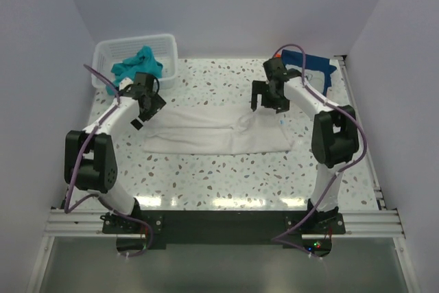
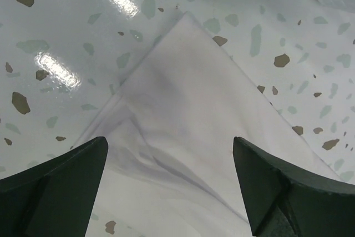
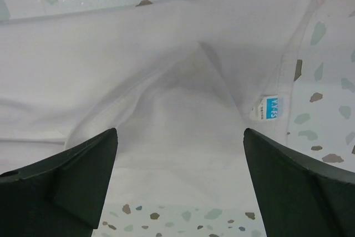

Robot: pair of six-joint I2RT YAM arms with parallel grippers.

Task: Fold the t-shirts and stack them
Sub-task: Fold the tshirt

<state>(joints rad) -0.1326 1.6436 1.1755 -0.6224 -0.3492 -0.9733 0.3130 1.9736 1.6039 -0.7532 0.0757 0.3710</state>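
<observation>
The white shirt (image 1: 212, 135) lies on the bench (image 1: 226, 176). The left claw (image 1: 147, 113) at its 9 o'clock end and the right claw (image 1: 267, 104) at 3 o'clock are both apart.

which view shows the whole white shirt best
The top view: the white shirt lies there whole, a long folded strip across the table. The left wrist view shows only one corner, the right wrist view a creased stretch with a small blue label.
</observation>
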